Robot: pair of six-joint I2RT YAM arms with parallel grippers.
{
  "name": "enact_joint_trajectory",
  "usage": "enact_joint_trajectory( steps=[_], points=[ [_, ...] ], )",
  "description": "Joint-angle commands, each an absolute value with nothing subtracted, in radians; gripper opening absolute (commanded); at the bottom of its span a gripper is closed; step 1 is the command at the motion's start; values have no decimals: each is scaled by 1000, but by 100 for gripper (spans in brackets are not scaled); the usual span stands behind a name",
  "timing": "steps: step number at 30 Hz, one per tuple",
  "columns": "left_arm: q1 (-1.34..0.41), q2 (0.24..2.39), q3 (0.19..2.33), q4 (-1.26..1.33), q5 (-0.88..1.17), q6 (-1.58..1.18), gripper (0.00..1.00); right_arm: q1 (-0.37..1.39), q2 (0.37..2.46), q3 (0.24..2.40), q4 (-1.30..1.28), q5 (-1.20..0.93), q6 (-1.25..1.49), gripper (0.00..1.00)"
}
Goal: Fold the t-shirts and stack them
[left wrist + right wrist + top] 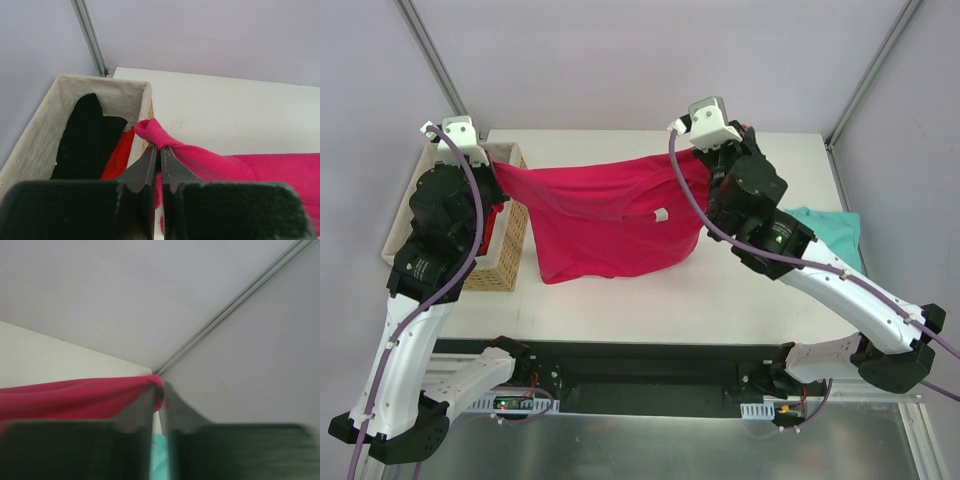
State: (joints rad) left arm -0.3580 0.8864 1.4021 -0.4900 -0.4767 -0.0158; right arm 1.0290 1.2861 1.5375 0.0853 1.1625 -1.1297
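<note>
L end effector (159,150) is clamped shut on a bunched corner of the pink shirt (610,225). Jaws are pinched together w/ a knob of cloth poking out past the tips, right over the basket (510,250) rim. R end effector (159,390) is also closed on the shirt, on the opposite corner. Its wrist view is blurry, but pink fabric is wedged between the fingers. Both are raised above the desk (620,300), L at the far-left side and R approx centre-right toward the back.

Shirt hangs stretched between the two, top edge sagging in a shallow curve and the body draping down. Lower hem reaches desk level near the middle; can't tell if it rests there. Small white label (661,215) shows on the shirt's right half, below the neck opening.

Teal shirt (830,232) lies crumpled on the desk at the right edge, partly hidden behind the R arm, well apart from the pink one. A bit of teal also shows under the R fingers in the wrist view.

Basket sits at the desk's left edge, lined w/ pale fabric. Inside are a black garment (90,135) and a red cloth (117,157) next to it, on the side nearer the desk.
</note>
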Motion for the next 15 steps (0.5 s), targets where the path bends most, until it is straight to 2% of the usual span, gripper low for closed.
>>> enact_joint_trajectory(
  steps=[1,3,5,6,8,12,15],
  points=[
    [-348,885,1422,-426,-485,-9,0,1023,1292,1580,141,1177,-1129,37],
    [-347,884,1420,-425,-483,-9,0,1022,1301,1585,138,1180,-1129,62],
    [-347,882,1420,-425,-486,-9,0,1020,1307,1589,137,1184,-1129,77],
    [-347,882,1420,-426,-486,-9,0,1020,1312,1592,135,1184,-1131,90],
    [-347,880,1419,-426,-488,-9,0,1019,1316,1598,135,1183,-1137,95],
    [-347,880,1417,-425,-485,-9,0,1019,1328,1606,135,1180,-1141,94],
    [-347,879,1416,-425,-474,-9,0,1017,1338,1608,106,1178,-1115,84]
  ],
)
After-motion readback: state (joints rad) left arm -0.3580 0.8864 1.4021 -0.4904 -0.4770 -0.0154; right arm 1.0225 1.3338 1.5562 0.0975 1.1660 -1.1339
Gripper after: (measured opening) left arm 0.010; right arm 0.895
